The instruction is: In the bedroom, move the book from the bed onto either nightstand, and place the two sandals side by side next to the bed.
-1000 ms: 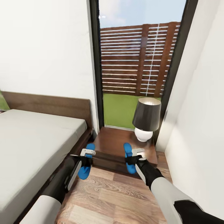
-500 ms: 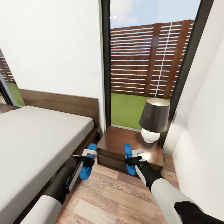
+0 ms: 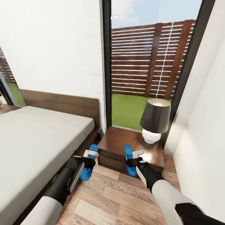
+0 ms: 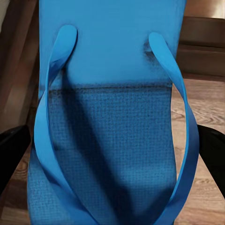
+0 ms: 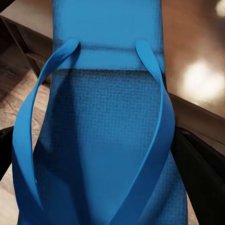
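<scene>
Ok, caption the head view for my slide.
Each gripper holds a blue sandal above the floor between bed and nightstand.

A bedroom in a home, big bed (image 3: 34, 137) with a wooden headboard (image 3: 62, 104), small nightstand (image 3: 125, 147) with a lamp (image 3: 154, 120), wood floor (image 3: 112, 197), tall window (image 3: 150, 62) showing grass and a fence

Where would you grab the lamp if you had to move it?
Probably the round white base, from the front, over the nightstand edge. The wide dark shade looks too broad for a gripper, and the wall and window frame crowd its far sides.
</scene>
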You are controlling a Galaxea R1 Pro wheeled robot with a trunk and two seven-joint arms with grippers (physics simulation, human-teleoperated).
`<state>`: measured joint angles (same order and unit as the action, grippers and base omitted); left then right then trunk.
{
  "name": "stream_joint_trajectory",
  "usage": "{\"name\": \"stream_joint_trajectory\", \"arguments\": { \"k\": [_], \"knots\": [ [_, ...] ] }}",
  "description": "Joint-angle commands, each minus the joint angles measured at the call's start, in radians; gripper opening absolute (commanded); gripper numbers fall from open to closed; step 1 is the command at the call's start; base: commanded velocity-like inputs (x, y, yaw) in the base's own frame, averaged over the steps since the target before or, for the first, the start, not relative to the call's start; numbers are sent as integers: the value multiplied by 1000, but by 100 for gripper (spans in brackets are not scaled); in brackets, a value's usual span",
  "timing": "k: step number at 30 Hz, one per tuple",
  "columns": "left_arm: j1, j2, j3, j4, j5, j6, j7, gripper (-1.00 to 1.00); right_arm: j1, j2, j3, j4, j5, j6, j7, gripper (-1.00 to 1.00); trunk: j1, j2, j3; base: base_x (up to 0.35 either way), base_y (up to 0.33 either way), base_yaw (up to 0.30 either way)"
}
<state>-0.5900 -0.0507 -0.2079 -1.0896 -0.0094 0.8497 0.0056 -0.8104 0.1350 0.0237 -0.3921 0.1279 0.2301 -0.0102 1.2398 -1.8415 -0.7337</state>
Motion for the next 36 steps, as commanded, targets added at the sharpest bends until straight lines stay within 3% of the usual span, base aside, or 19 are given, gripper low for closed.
{"name": "stream_joint_trajectory", "arguments": {
  "k": [1,5,9,15,23,36],
  "knots": [
    [-1,0,-2,-1,-1,4,1,-100,0,0,2,-2,10,7,-1,-100,0,0,-1,-1,-1,1],
    [-1,-1,-7,1,-4,0,1,-100,1,0,2,-2,10,6,-1,-100,0,0,-1,0,0,0],
    [-1,-2,-11,43,-7,-37,11,-100,6,-2,-1,42,8,-49,-1,-100,0,0,-1,0,0,0],
    [-5,-15,-11,264,-4,-191,58,-100,12,-19,-2,135,8,-97,-2,-100,0,0,-1,0,0,0],
    [-6,-19,-6,405,4,-280,69,-100,16,-38,-5,179,7,-105,-4,-100,0,0,-1,0,0,0],
    [-7,-15,2,643,6,-452,71,-100,61,-85,-51,244,8,-109,-5,-100,0,0,-1,0,0,0]
  ]
}}
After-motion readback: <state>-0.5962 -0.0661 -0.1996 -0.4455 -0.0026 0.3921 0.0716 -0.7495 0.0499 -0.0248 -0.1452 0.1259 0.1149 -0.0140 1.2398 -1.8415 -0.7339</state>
